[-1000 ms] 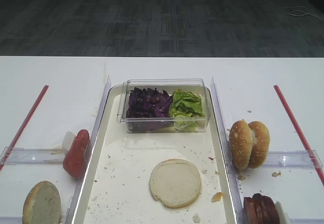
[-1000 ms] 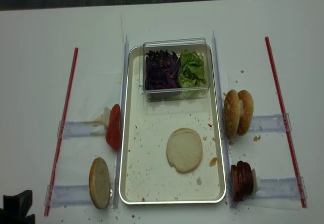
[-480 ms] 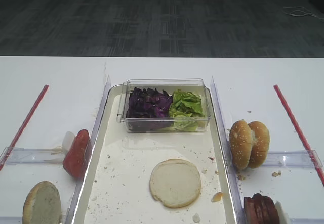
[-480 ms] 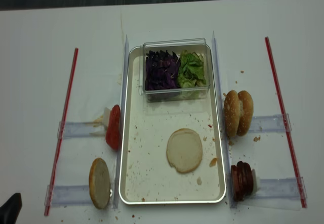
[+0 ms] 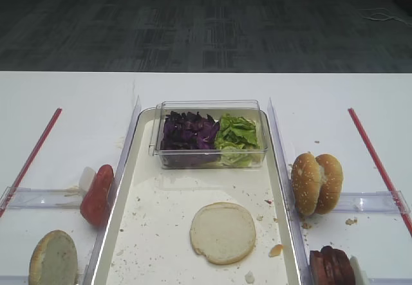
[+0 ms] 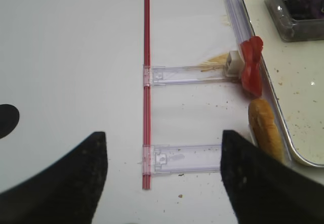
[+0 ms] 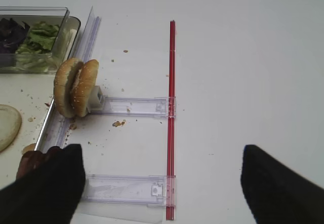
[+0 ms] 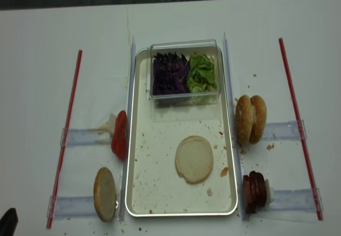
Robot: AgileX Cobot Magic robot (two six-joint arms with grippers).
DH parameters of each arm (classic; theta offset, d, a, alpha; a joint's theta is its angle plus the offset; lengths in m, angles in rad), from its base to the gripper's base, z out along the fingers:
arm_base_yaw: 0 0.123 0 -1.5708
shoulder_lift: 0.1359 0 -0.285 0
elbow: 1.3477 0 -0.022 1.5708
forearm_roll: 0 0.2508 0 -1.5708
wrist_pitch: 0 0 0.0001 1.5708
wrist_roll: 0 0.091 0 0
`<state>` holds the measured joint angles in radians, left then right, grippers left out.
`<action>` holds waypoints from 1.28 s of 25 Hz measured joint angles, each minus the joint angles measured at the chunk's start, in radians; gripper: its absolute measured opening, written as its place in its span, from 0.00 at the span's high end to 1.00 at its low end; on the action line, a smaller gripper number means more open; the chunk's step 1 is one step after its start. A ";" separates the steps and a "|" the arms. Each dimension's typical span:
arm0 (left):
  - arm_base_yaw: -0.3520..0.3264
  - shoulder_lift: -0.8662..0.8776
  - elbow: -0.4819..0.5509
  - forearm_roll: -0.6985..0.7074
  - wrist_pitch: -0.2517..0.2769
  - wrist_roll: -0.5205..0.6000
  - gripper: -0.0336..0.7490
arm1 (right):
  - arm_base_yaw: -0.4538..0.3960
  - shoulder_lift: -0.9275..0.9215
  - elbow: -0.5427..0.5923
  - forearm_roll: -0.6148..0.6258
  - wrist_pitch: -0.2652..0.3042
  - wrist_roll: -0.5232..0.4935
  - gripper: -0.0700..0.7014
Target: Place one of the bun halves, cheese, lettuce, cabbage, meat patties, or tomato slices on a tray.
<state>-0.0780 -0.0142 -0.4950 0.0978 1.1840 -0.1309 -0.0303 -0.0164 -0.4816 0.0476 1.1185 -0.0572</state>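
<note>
Ext high: plain bun half (image 5: 223,232) lies flat on tray (image 5: 138,233), near end, cut face up; clear box (image 5: 209,134) w/ cabbage (image 5: 188,131) & lettuce (image 5: 237,132) at far end.
R wrist: right tool (image 7: 157,183) fingers wide apart, empty, over counter (image 7: 243,72) beside seeded buns (image 7: 76,87).
L wrist: left tool (image 6: 162,183) apart, empty, near tomato slices (image 6: 251,67).
Realsense: meat patties (image 8: 254,190) right of tray.

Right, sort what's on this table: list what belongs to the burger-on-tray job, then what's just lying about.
Job:
tray
plain bun half lying flat on it
speckled bun half
sesame bun halves
lettuce
cabbage
meat patties
tomato slices

Lying about:
clear box holding the greens
red strips
clear holders
crumbs
</note>
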 joint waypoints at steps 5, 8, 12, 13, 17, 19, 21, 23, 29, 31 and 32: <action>0.000 0.000 0.000 0.000 0.000 0.000 0.35 | 0.000 0.000 0.000 0.000 0.000 0.000 0.06; 0.000 0.000 0.000 0.000 0.000 0.000 0.35 | 0.000 0.000 0.000 0.000 0.000 0.000 0.06; 0.000 -0.002 0.000 0.000 0.000 0.000 0.35 | 0.000 0.000 0.000 0.000 0.000 -0.002 0.06; 0.000 -0.002 0.000 0.000 0.000 0.000 0.35 | 0.000 0.000 0.000 0.000 0.000 -0.002 0.06; 0.000 -0.002 0.000 0.000 0.000 0.000 0.35 | 0.000 0.000 0.000 0.000 0.000 -0.002 0.06; 0.000 -0.002 0.000 0.000 0.000 0.000 0.35 | 0.000 0.000 0.000 0.000 0.000 -0.002 0.06; 0.000 -0.002 0.000 0.000 0.000 0.000 0.35 | 0.000 0.000 0.000 0.000 0.000 -0.002 0.06; 0.000 -0.002 0.000 0.000 0.000 0.000 0.35 | 0.000 0.000 0.000 0.000 0.000 -0.002 0.06; 0.000 -0.002 0.000 0.000 0.000 0.000 0.29 | 0.000 0.000 0.000 0.000 0.000 -0.002 0.06; 0.000 -0.002 0.000 0.000 0.000 0.000 0.26 | 0.000 0.000 0.000 0.000 0.000 -0.002 0.06; 0.000 -0.002 0.000 0.000 0.000 0.000 0.25 | 0.000 0.000 0.000 0.000 0.000 -0.002 0.06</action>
<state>-0.0780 -0.0165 -0.4950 0.0978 1.1840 -0.1309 -0.0303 -0.0164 -0.4816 0.0476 1.1185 -0.0590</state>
